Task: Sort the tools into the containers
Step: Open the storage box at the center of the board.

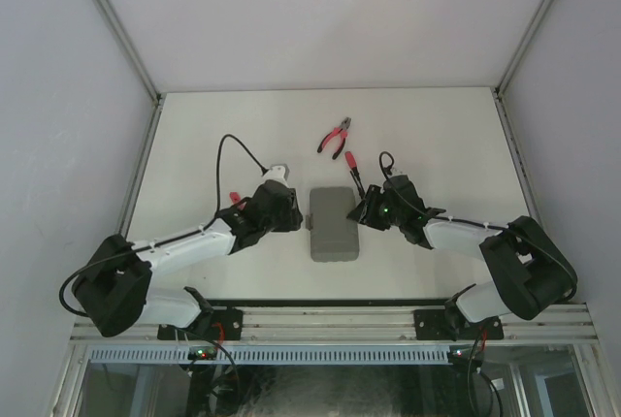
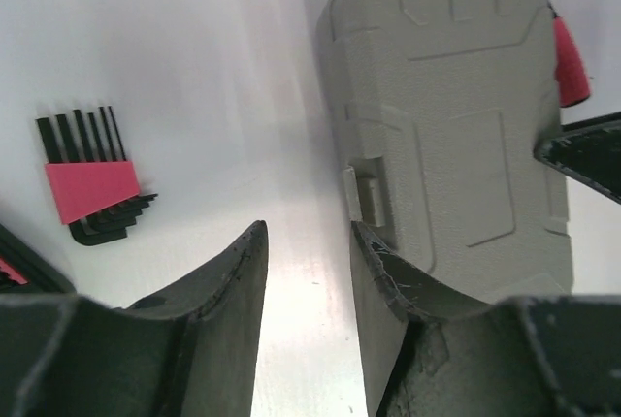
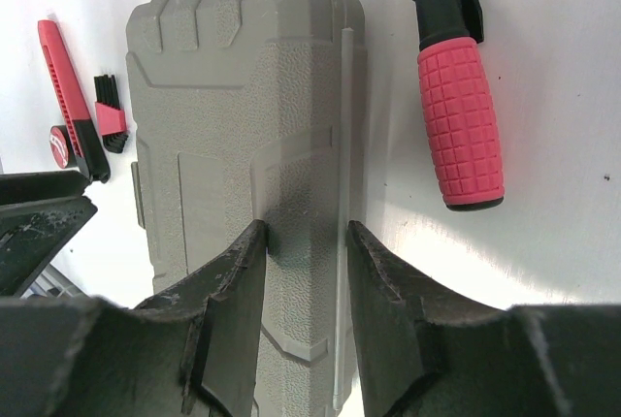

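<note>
The grey case (image 1: 332, 223) lies shut between my two grippers. Red-handled pliers (image 1: 336, 136) lie behind it, and a red-handled screwdriver (image 1: 351, 167) lies at its far right corner. My left gripper (image 2: 307, 233) is open over bare table, its right finger beside the latch (image 2: 364, 194) on the case (image 2: 456, 116). My right gripper (image 3: 307, 228) is open, both tips resting against the case (image 3: 243, 97): one on the lid, one at the rim. The screwdriver handle (image 3: 461, 121) lies just to the right.
A set of black hex keys in a red holder (image 2: 87, 189) lies left of the case. A long red-and-black tool (image 3: 60, 68) and a round red disc (image 3: 63, 145) lie beside the keys. White walls enclose the table (image 1: 437, 136).
</note>
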